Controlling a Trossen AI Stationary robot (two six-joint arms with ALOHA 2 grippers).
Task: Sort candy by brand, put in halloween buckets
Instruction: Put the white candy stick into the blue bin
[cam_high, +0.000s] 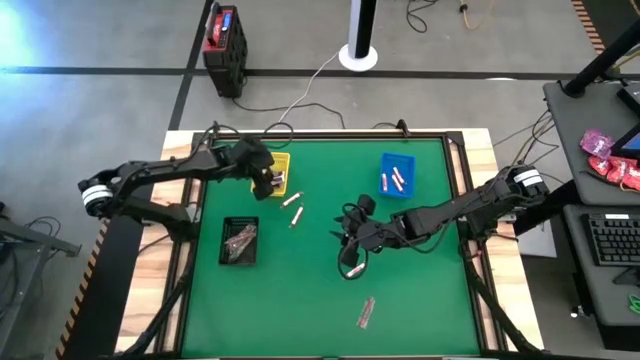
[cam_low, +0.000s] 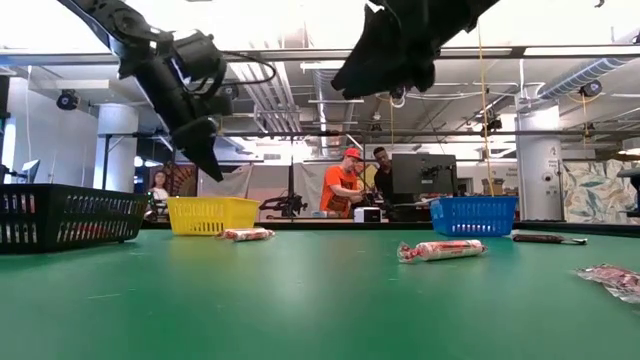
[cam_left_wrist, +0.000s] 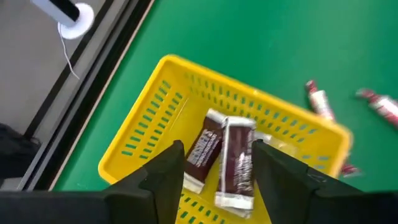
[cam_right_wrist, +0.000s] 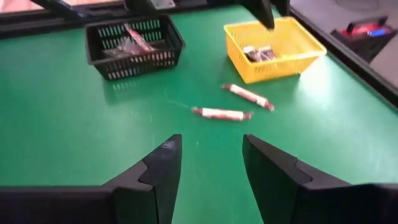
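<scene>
On the green table (cam_high: 420, 300), seen from above, three bins stand apart: a yellow bin (cam_high: 281, 160) at the far left, a blue bin (cam_high: 398, 173) at the far right, and a black bin (cam_high: 240, 241) near the left edge. The left gripper (cam_high: 268, 180) hangs over the yellow bin. The right gripper (cam_high: 350, 238) is over open table near the middle. Two white candies (cam_high: 293, 199) lie just beside the yellow bin. One candy (cam_high: 355, 270) lies near the right gripper, and a pale pinkish one (cam_high: 367, 312) lies nearer the front edge. The blue bin holds a few candies (cam_high: 397, 179).

Low view: the left gripper (cam_low: 205, 150) hangs above the yellow bin (cam_low: 213, 214), clear of it. The right gripper (cam_low: 385, 65) is high above the table. A candy (cam_low: 441, 249) lies before the blue bin (cam_low: 474, 215). People stand in the room behind.

Left wrist view: the left fingers (cam_left_wrist: 171, 168) are spread apart and hold nothing. Two dark bars (cam_left_wrist: 237, 163) lie side by side in the yellow bin (cam_left_wrist: 143, 124), directly below the gap.

Right wrist view: the right fingers (cam_right_wrist: 163, 165) are wide apart and empty, over bare table. Two candies (cam_right_wrist: 222, 113) lie between them and the yellow bin (cam_right_wrist: 273, 65). The black bin (cam_right_wrist: 134, 46) holds what appear to be reddish wrappers.
</scene>
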